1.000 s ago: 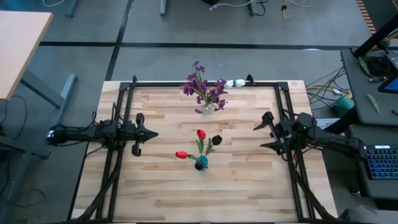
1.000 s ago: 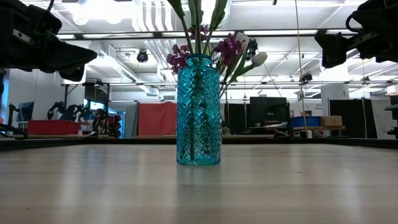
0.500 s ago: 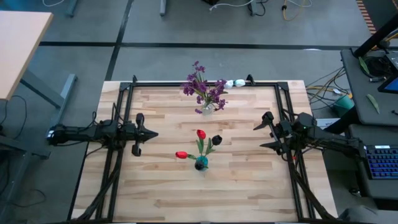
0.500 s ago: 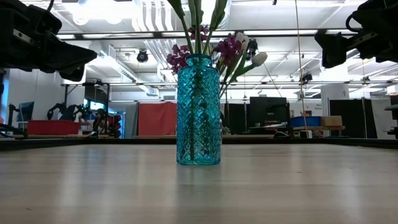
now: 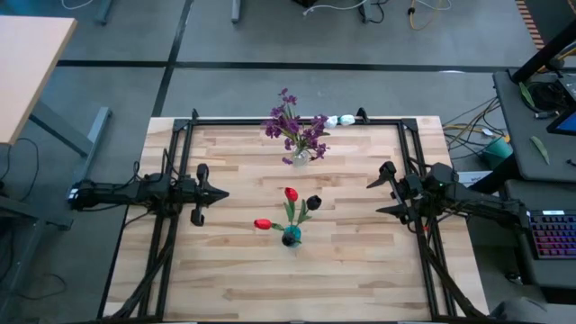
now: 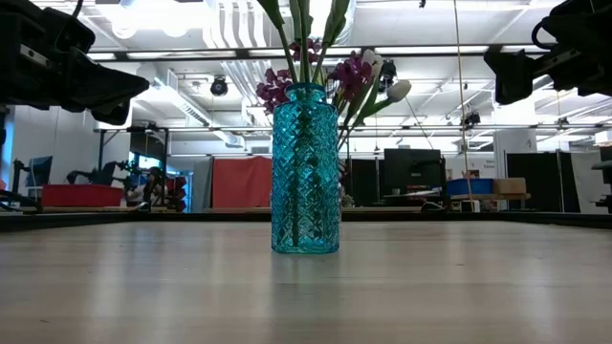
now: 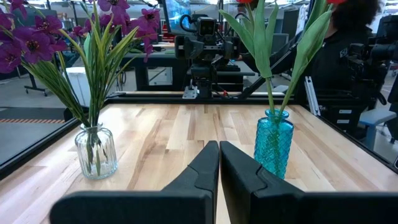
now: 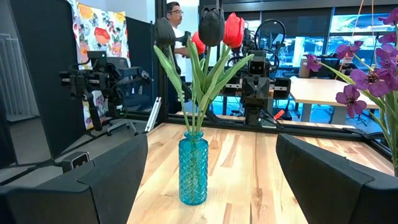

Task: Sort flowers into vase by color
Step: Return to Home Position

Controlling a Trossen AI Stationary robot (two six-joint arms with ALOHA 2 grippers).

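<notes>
A blue patterned vase (image 5: 291, 238) stands mid-table with two red tulips (image 5: 291, 193) and two near-black blooms (image 5: 313, 202) stuck in it by their stems. Toward the far edge, a clear glass vase (image 5: 299, 159) holds purple flowers (image 5: 292, 126). White buds (image 5: 338, 120) lean from the same vase over the table's far edge. My left gripper (image 5: 220, 193) hangs shut above the table's left side, pointing level at the vases. My right gripper (image 5: 375, 198) hangs open at the right side, and the blue vase (image 8: 193, 168) shows between its fingers, far off.
A black frame (image 5: 270, 121) runs along the far edge and both sides of the wooden table. Bare wood lies in front of the blue vase (image 6: 305, 172) toward the near edge. A person (image 8: 176, 31) stands in the room beyond the table's left side.
</notes>
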